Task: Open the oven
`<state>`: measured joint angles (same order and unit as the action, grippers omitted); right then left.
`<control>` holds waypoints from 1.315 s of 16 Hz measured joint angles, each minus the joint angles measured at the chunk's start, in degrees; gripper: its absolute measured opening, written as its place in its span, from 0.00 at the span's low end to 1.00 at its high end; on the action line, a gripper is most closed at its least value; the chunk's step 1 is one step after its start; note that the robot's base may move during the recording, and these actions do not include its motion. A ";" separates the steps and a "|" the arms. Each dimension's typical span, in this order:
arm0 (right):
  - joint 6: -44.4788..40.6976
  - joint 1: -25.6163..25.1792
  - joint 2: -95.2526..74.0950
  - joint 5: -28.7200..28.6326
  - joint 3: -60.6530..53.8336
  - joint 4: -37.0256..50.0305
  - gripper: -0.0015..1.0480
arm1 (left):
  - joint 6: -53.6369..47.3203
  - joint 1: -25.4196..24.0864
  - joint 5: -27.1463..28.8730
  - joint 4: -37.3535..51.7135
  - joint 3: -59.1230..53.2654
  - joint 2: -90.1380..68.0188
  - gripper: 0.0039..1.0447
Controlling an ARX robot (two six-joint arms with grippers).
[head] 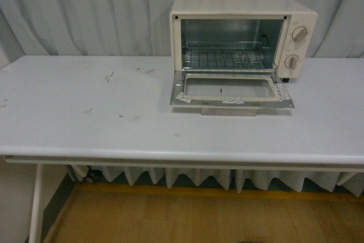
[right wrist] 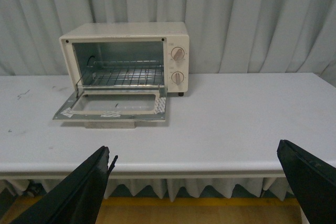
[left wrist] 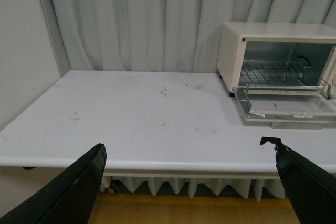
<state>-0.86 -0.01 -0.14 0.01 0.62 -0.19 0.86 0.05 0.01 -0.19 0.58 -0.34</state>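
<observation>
The cream-white oven (head: 296,12) stands at the back right of the white table (head: 114,123). Its glass door (head: 230,90) hangs fully down, lying flat toward the front, and the wire rack (head: 224,56) shows inside. Two round knobs (head: 299,33) sit on its right face. The same oven (left wrist: 231,51) shows at the right in the left wrist view and the oven (right wrist: 126,29) at the left in the right wrist view, door down in both. My left gripper (left wrist: 189,153) and right gripper (right wrist: 194,153) are open, empty, back at the table's front edge, far from the oven. Neither arm appears in the front view.
A pleated grey curtain (head: 85,9) hangs behind the table. Small dark marks (head: 108,76) dot the tabletop left of the oven. Under the table runs a white skirt over a wooden floor (head: 187,214), with a table leg (head: 35,209) at the left.
</observation>
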 joint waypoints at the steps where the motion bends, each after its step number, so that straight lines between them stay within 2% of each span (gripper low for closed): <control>1: 0.00 0.00 0.00 0.00 0.00 0.00 0.94 | 0.00 0.00 0.00 0.00 0.00 0.00 0.94; 21: 0.02 0.00 0.00 -0.07 0.00 0.02 0.94 | -0.04 0.00 0.02 0.00 0.00 0.00 0.94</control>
<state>-0.84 -0.01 -0.14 -0.05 0.62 -0.16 0.82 0.05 0.03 -0.19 0.58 -0.34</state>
